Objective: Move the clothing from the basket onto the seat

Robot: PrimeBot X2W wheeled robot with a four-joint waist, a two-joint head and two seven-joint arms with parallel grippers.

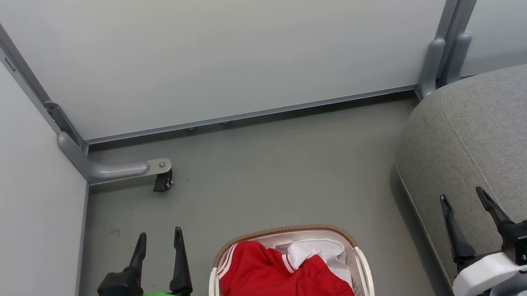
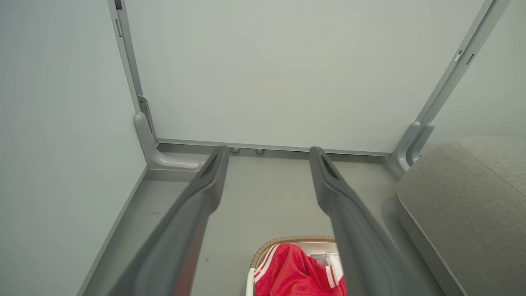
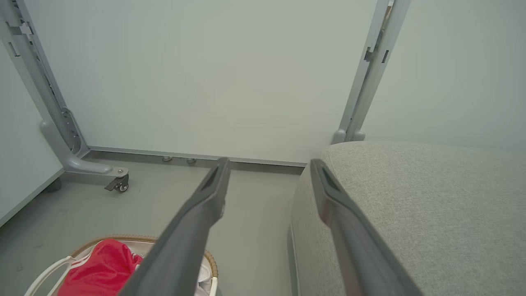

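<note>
Grey floor (image 1: 270,175); clothing (image 1: 264,279) in basket (image 1: 293,230); seat (image 1: 502,138) right; left tool (image 1: 159,232), right tool (image 1: 461,193) spread wide, holding nothing

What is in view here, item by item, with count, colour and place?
clothing: one heap, bright red with white stripes, inside the basket
basket: one, white with a brown woven rim, on the floor at bottom centre of the head view
garment: one, white cloth, far right part of the basket
seat: one, grey fabric, right of the basket
panels: three, pale grey with grey metal frames, behind and to the left
caster: one, black, under the left panel foot
floor: grey, under everything
left claw: one, dark fingers, open and empty, left of the basket
right claw: one, dark fingers, open and empty, by the seat's edge
</note>
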